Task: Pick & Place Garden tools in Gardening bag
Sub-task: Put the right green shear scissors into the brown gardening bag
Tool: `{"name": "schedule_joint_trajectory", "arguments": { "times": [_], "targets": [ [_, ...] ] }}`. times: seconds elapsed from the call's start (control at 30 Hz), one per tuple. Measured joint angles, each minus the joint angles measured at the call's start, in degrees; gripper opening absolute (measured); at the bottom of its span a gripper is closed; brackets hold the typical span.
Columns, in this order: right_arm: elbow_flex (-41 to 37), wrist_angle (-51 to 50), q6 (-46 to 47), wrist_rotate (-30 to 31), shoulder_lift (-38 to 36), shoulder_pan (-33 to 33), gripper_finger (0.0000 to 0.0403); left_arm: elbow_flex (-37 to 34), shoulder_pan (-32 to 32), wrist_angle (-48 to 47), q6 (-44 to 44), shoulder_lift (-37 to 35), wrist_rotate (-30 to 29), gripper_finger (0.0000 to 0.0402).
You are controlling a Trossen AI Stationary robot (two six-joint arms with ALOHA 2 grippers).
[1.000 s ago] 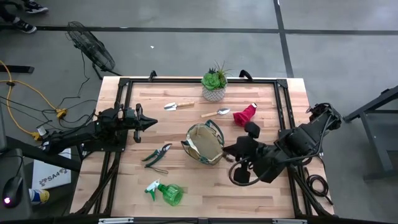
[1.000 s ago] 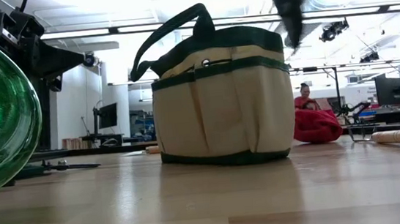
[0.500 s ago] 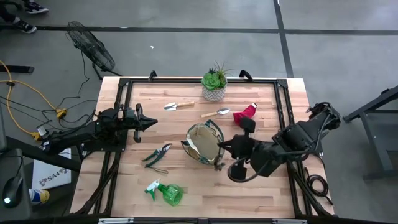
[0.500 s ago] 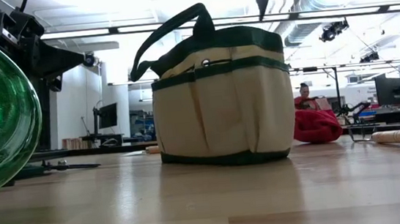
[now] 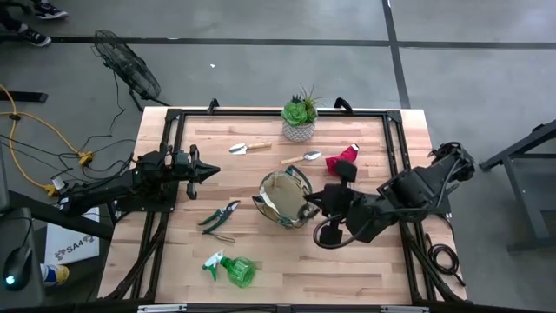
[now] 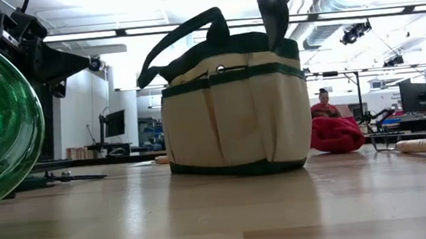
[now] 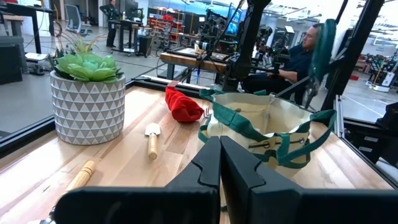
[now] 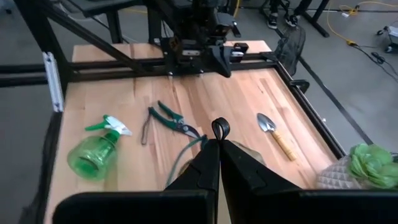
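The khaki gardening bag with dark green trim stands upright on its base at the table's middle; it also shows in the low view. My right gripper is shut above the bag's right rim. My left gripper is shut and idle at the table's left. Two wooden-handled trowels, the red cone piece, the pruning shears and the green spray bottle lie flat on the table. A tool hangs from my right gripper at the bag's right rim. My right gripper is well above the upper rim of the bag on its right side with its shut fingers, slanting down from the table's right. The rim is tilted there. A small dark loop shows at the fingertips.
A green succulent in a white patterned pot stands at the far edge. A dark metal frame runs round the table. A person sits beyond the table. Bare wood lies near the front edge.
My right gripper has gone a little toward the table's left, above the bag's right rim. The bag's top edge has tipped on that side.
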Motion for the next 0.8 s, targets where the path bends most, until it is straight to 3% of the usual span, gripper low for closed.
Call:
{"name": "schedule_joint_trajectory", "arguments": {
  "times": [0.5, 0.8],
  "targets": [
    [-2.7, -1.2, -5.0, 0.0, 0.1, 0.0, 0.0003, 0.0, 0.0, 0.0, 0.0, 0.0, 0.0, 0.0000],
    [-5.5, 2.7, -15.4, -2.1, 0.1, -0.7, 0.0003, 0.0, 0.0, 0.0, 0.0, 0.0, 0.0, 0.0000]
  ]
}}
